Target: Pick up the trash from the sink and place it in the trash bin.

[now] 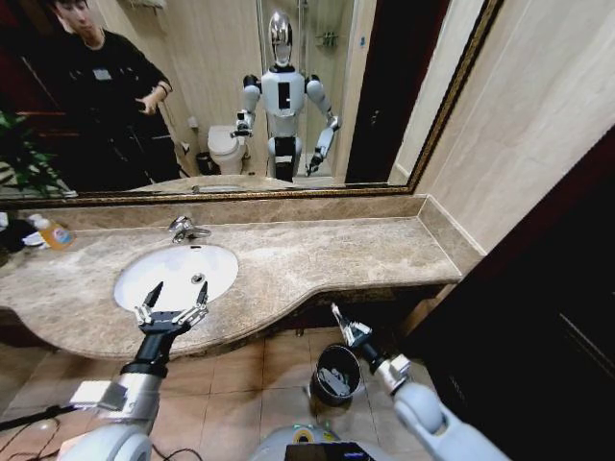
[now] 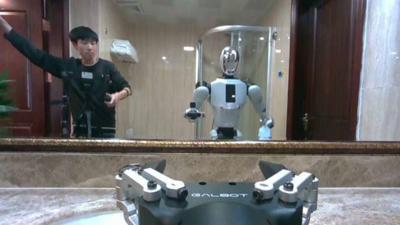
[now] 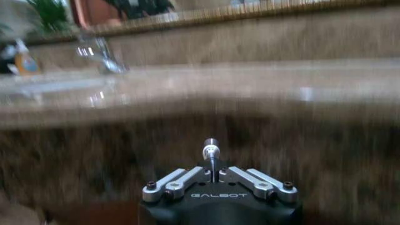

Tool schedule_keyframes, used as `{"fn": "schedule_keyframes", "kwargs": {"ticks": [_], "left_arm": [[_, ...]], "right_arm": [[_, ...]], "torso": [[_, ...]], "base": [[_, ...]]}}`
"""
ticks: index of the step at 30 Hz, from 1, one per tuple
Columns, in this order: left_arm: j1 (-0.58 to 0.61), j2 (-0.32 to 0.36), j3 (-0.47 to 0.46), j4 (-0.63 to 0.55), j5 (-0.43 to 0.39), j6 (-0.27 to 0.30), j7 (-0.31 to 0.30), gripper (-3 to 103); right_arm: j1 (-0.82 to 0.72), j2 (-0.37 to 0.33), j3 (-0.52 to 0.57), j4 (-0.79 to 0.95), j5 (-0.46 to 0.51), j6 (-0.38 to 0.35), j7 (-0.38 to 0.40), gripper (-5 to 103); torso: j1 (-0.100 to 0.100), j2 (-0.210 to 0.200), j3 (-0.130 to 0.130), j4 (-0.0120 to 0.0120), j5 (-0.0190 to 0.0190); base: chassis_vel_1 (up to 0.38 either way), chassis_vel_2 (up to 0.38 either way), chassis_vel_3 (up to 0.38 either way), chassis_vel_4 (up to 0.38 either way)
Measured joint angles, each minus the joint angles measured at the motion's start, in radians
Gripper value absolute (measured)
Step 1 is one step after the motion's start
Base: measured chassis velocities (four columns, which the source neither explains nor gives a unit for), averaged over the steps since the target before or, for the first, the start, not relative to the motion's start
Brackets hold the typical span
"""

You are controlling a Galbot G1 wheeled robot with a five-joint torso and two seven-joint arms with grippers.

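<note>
The left gripper (image 1: 171, 309) hovers with jaws wide over the near rim of the sink (image 1: 135, 274); no trash is discernible in the basin. The right gripper (image 1: 339, 318), fingers closed on a small white-and-silver piece of trash, is just above the trash bin (image 1: 337, 372) on the floor. Locate an item before lowering the left gripper; descend vertically, clear of the faucet (image 1: 183, 229).

The wide white oval porcelain sink (image 1: 177, 273) sits sunk in the beige marble desk, its chrome faucet at the far rim. The small round black trash bin (image 1: 336, 374) stands upright on the tiled floor below the desk's front edge, pale scraps inside.
</note>
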Motion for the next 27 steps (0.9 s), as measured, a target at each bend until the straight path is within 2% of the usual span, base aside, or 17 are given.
{"fn": "schedule_keyframes", "kwargs": {"ticks": [2, 5, 6, 12, 22, 25, 27], "left_arm": [[0.0, 0.0, 0.0, 0.0, 0.0, 0.0, 0.0, 100], [0.0, 0.0, 0.0, 0.0, 0.0, 0.0, 0.0, 100], [0.0, 0.0, 0.0, 0.0, 0.0, 0.0, 0.0, 100], [0.0, 0.0, 0.0, 0.0, 0.0, 0.0, 0.0, 100], [0.0, 0.0, 0.0, 0.0, 0.0, 0.0, 0.0, 100], [0.0, 0.0, 0.0, 0.0, 0.0, 0.0, 0.0, 100], [0.0, 0.0, 0.0, 0.0, 0.0, 0.0, 0.0, 100]], "right_arm": [[0.004, 0.018, -0.004, -0.033, -0.01, 0.008, -0.003, 2], [0.035, 0.085, -0.011, -0.179, -0.056, 0.038, -0.015, 2], [0.035, 0.085, -0.011, -0.179, -0.056, 0.038, -0.015, 2], [0.142, 0.205, 0.009, -0.482, -0.12, 0.074, 0.004, 2], [0.241, 0.291, 0.012, -0.77, -0.144, 0.099, 0.029, 2], [0.256, 0.306, 0.011, -0.802, -0.141, 0.11, 0.046, 2], [0.276, 0.313, 0.01, -0.828, -0.137, 0.114, 0.06, 2]], "torso": [[0.0, 0.0, 0.0, 0.0, -0.0004], [0.0, 0.0, 0.0, 0.0, -0.0004], [0.0, 0.0, 0.0, 0.0, -0.0004], [0.0, 0.0, 0.0, 0.0001, -0.0002], [0.0, 0.0, 0.0, -0.0001, -0.0006], [0.0, 0.0, 0.0, -0.0001, 0.0002], [0.0, 0.0, 0.0, 0.0, -0.0006]], "base": [[0.0, 0.0, 0.0, 0.0], [0.0, 0.0, 0.0, 0.0], [0.0, 0.0, 0.0, 0.0], [0.0, 0.0, 0.0, 0.0], [0.0, 0.0, 0.0, 0.0], [0.0, 0.0, 0.0, 0.0], [0.0, 0.0, 0.0, 0.0]]}}
